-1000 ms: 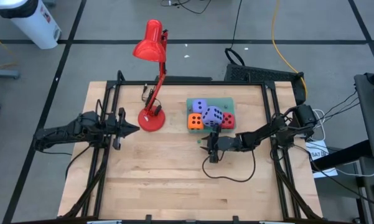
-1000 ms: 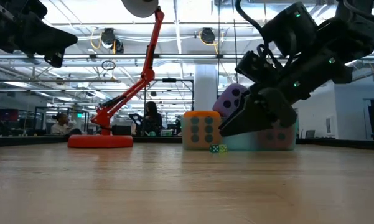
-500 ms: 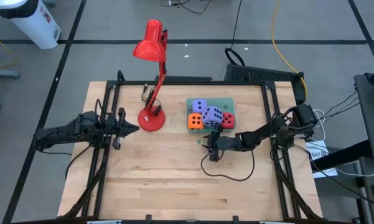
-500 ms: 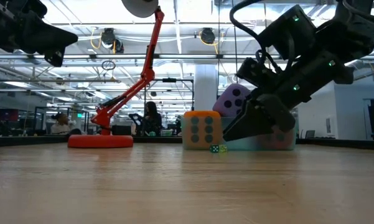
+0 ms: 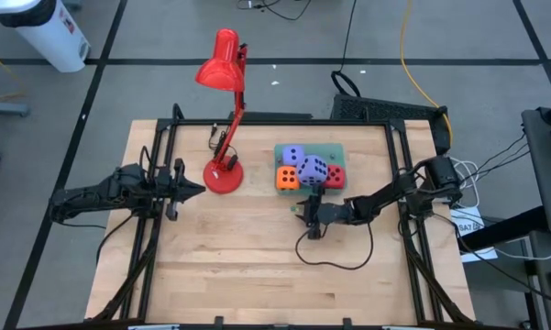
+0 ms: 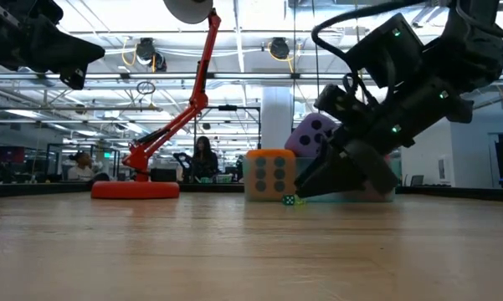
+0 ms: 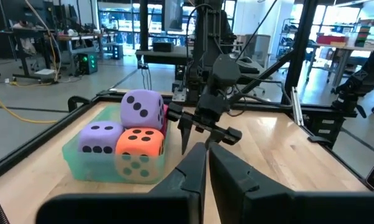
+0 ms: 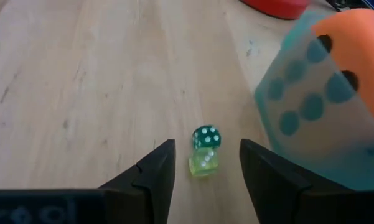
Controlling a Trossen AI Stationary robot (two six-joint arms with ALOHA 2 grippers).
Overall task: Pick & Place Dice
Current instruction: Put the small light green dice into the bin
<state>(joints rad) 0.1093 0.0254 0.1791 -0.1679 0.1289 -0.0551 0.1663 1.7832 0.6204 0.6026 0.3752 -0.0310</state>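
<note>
Four foam dice sit piled in a translucent green tray (image 5: 335,149) right of the table's middle, toward its far edge: orange (image 5: 288,180), red (image 5: 336,177), one lavender (image 5: 295,155), and another lavender (image 5: 314,170) resting on top of the others. My right gripper (image 8: 206,149) is open and low over the table just in front of the tray (image 5: 304,213). Its fingers stand on either side of two tiny pipped cubes, green (image 8: 206,137) and yellow (image 8: 203,163), touching neither. My left gripper (image 5: 194,188) waits shut at the table's left.
A red desk lamp stands on its round base (image 5: 224,174) left of the tray, its arm leaning toward the far edge. A black cable (image 5: 335,259) loops on the wood below my right arm. Black frame rails (image 5: 147,247) run along both sides. Bare wood fills the near half.
My right gripper has moved down and a little toward the table's left, so its open fingers now stand low around the two tiny cubes in front of the tray. The foam dice have stayed where they were.
</note>
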